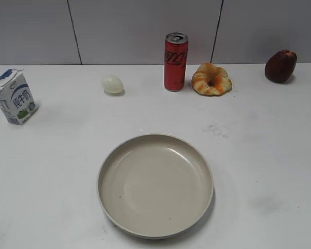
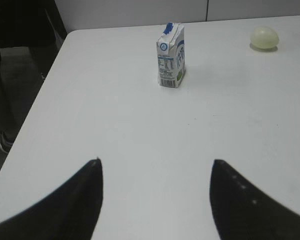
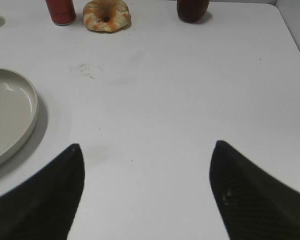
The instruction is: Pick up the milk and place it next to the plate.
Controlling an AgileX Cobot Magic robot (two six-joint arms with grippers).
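Milk [image 1: 14, 97]: upright, left edge of frame, well apart from plate [image 1: 155, 184] | left gripper [image 2: 155, 172]: jaws spread, empty, above worktop [image 1: 259, 155] | right gripper [image 3: 146, 165]: jaws spread, empty.

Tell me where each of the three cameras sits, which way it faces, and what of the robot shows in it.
Exterior: slants down from the table's front at the plate; no robot parts visible.
Left wrist: looks past the open left gripper toward the milk and egg.
Right wrist: looks past the open right gripper toward the can and bread.
Shared: exterior and left wrist both show the milk; exterior and right wrist, the plate.
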